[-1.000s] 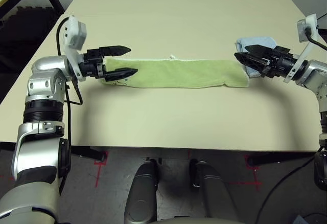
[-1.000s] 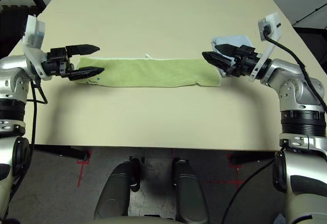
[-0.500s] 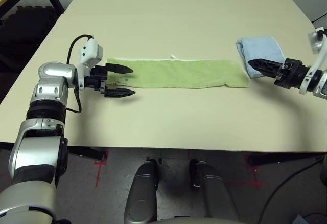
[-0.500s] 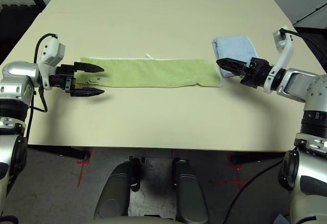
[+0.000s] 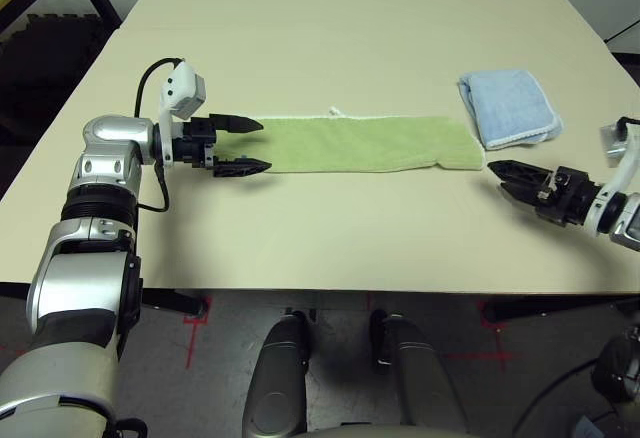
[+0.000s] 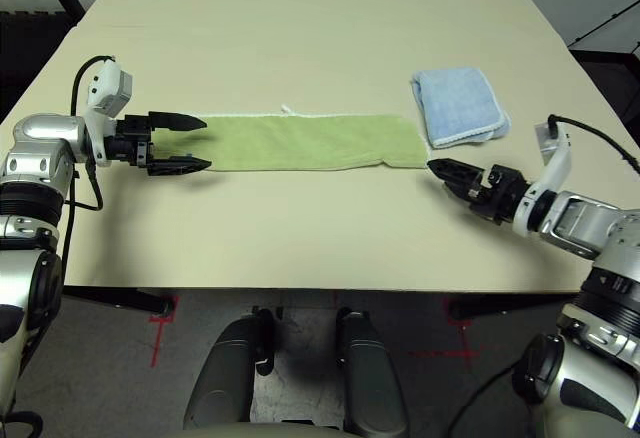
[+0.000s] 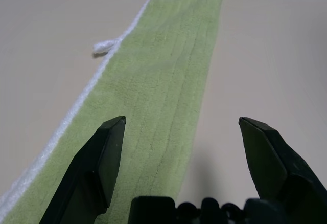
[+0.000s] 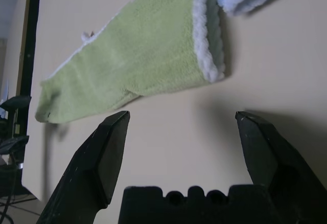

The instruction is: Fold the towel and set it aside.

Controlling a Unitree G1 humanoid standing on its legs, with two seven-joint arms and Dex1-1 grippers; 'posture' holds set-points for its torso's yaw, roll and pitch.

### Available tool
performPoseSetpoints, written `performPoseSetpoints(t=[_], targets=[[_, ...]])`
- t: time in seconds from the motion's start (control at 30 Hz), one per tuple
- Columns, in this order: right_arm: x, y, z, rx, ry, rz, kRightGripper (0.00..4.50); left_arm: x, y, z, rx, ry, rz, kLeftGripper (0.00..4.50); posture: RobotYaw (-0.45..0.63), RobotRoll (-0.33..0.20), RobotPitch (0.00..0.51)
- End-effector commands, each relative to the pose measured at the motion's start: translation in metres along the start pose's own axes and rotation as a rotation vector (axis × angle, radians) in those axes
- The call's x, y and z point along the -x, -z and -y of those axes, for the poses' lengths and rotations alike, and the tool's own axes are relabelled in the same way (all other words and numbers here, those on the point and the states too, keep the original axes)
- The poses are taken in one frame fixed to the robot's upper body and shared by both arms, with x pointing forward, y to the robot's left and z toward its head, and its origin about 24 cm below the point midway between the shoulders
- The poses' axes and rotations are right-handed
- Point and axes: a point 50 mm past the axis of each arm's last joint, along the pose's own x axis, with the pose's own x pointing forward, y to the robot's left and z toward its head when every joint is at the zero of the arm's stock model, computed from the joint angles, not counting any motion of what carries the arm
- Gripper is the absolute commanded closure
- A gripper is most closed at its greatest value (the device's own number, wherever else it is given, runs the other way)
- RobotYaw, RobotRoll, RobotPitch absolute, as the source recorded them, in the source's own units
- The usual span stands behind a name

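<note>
A light green terry towel (image 5: 360,144), folded into a long narrow strip with white stitched edging along its far side and a small white tag (image 5: 336,111) poking out midway, lies flat across the middle of a pale beige desk (image 5: 330,18). At the strip's left end, the robot's left tool (image 5: 240,145) sits low over the desk with its two black fingers spread apart and nothing between them, one fingertip (image 5: 252,124) over the towel's far edge and the other (image 5: 258,166) just off its near edge above bare desk. The right tool (image 6: 447,171), likewise released and empty, points toward the towel's right end from the near right, its tips just short of the cloth's white-edged corner (image 8: 212,70) and apart from it. A folded light blue terry cloth with white trim (image 5: 508,106) rests on the desk just beyond the towel's right end, close beside it. Below the desk's near edge, a dark floor bears red tape marks (image 5: 196,320).
</note>
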Motion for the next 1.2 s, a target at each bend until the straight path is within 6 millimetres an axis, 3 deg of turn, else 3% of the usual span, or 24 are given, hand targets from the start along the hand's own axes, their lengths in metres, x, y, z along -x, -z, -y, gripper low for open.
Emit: performPoseSetpoints(t=[0.03,0.3,0.8,0.93,0.97,1.2], targets=[[-0.012,0.002,0.001,-0.020,0.039,0.006,0.00,-0.001,-0.005,0.000,-0.015,0.017,0.003,0.01,0.04,0.000,0.232],[-0.035,0.002,-0.001,-0.029,0.050,0.046,0.00,-0.002,-0.008,0.001,-0.027,0.031,-0.001,0.01,0.05,0.000,0.225],[-0.029,0.005,0.012,-0.061,0.139,0.155,0.00,-0.002,-0.005,0.005,-0.020,0.047,-0.017,0.01,0.04,0.000,0.218],[-0.029,0.005,0.017,-0.074,0.163,0.183,1.31,-0.002,-0.006,0.004,-0.021,0.049,-0.018,0.00,0.04,0.000,0.216],[-0.029,0.005,0.018,-0.075,0.171,0.190,1.85,-0.002,-0.006,0.004,-0.021,0.049,-0.018,0.00,0.04,0.000,0.216],[-0.027,0.005,0.024,-0.082,0.221,0.239,4.47,-0.002,-0.005,0.004,-0.019,0.049,-0.023,0.00,0.04,0.000,0.218]])
